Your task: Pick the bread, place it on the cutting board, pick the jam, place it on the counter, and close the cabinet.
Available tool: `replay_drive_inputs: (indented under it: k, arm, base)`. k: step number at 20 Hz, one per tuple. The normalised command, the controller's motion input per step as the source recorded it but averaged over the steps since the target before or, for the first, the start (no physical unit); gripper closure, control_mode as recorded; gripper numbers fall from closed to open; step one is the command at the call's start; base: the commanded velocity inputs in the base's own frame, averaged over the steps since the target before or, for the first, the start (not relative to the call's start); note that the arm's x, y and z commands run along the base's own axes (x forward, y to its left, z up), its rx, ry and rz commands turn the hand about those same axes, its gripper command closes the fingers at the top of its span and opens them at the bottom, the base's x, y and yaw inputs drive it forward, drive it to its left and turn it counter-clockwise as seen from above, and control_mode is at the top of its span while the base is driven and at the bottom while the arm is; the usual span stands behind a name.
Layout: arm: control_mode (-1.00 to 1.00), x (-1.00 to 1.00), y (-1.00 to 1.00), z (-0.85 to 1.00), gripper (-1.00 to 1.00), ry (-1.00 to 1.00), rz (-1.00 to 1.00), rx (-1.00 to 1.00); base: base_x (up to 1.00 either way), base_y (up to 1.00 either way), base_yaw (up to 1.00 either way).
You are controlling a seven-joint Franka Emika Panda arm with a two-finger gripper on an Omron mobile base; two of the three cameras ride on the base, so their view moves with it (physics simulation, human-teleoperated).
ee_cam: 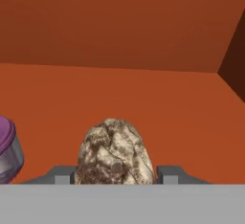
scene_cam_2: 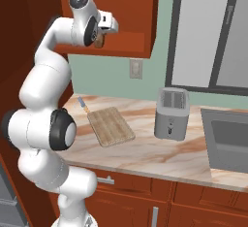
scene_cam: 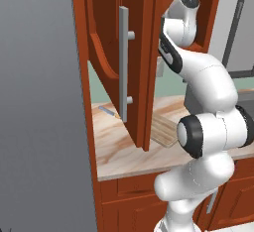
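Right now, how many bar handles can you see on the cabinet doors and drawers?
3: one long handle on the open upper cabinet door, one drawer handle, one lower door handle. The arm may hide others.

Bread (ee_cam: 115,153): tan-brown, cracked, round-topped lump, upright on red-brown cabinet (ee_cam: 119,36) floor. Jam (ee_cam: 7,149): purple-lidded jar beside it at the view's left edge, apart. Cabinet door (scene_cam: 111,52) open, grey bar handle upright. Board (scene_cam_2: 110,126): grooved light wood, flat on veined beige counter (scene_cam_2: 160,158), bare.
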Motion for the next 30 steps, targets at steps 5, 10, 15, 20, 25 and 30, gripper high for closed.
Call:
replay_drive_inputs:
  k: [5,10,15,20,25,30]
  arm:
    - [-1.0,-0.43,0.0,0.0,1.0,0.0,0.0,0.0]
    - [-1.0,-0.39,0.0,0.0,1.0,0.01,0.0,0.0]
    - [-1.0,-0.23,0.0,0.0,1.0,0.07,0.0,0.0]
    - [-1.0,-0.18,0.0,0.0,1.0,0.14,0.0,0.0]
    - [-1.0,-0.2,0.0,0.0,1.0,0.15,0.0,0.0]
    - [-1.0,-0.19,-0.02,-0.05,1.0,0.11,0.0,0.0]
  base:
    - [0.0,0.0,0.0]
    - [0.0,0.0,0.0]
    - [0.0,0.0,0.0]
    - [0.0,0.0,0.0]
    - [0.0,0.0,0.0]
    - [0.0,0.0,0.0]
